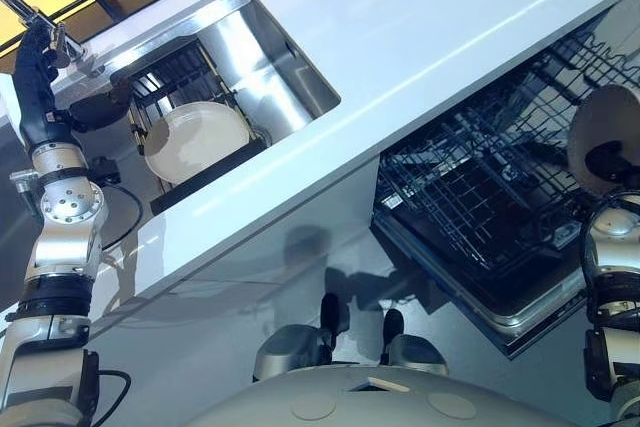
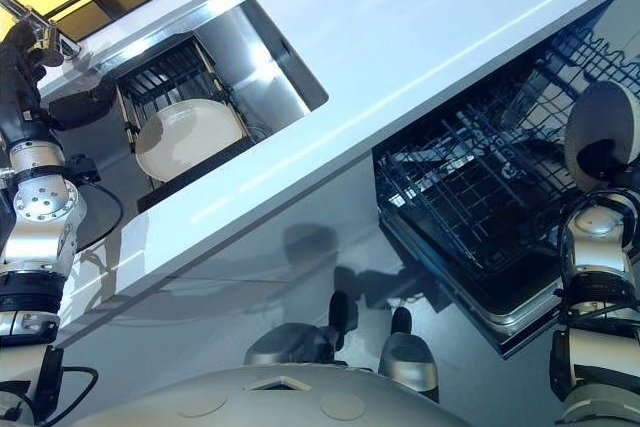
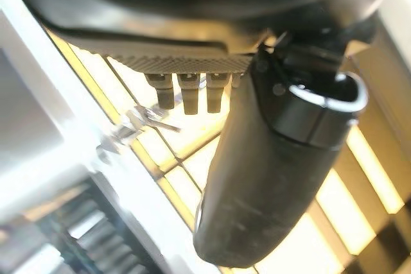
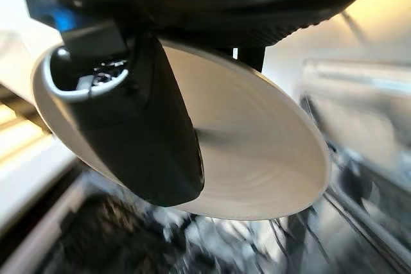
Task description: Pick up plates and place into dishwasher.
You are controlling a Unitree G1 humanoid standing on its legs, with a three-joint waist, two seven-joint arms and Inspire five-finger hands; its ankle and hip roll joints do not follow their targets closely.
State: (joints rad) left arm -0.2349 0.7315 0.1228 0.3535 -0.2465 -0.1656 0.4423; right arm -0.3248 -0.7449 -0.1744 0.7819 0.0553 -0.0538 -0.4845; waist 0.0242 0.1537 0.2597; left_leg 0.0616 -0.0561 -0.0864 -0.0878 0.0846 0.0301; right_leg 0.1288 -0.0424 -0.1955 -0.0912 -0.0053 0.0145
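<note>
Right hand (image 4: 138,133) pinches a white plate (image 4: 257,158), thumb across its face, at the right edge of the frame over the open dishwasher rack (image 1: 470,197); a second plate (image 1: 195,139) sits in the sink (image 1: 270,57), upper left. Left hand (image 1: 35,72) hangs by the faucet (image 1: 40,22), fingers relaxed, empty. Judgement: tip the held plate upright, line its edge up with a gap between the tines, lower slowly, then release.

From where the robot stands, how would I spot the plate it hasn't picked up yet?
Find the long white counter and the steel sink sunk into it. In the sink is a dark wire rack, and the round cream plate leans there. The other plate is held in the right robot hand above the open dishwasher.
</note>
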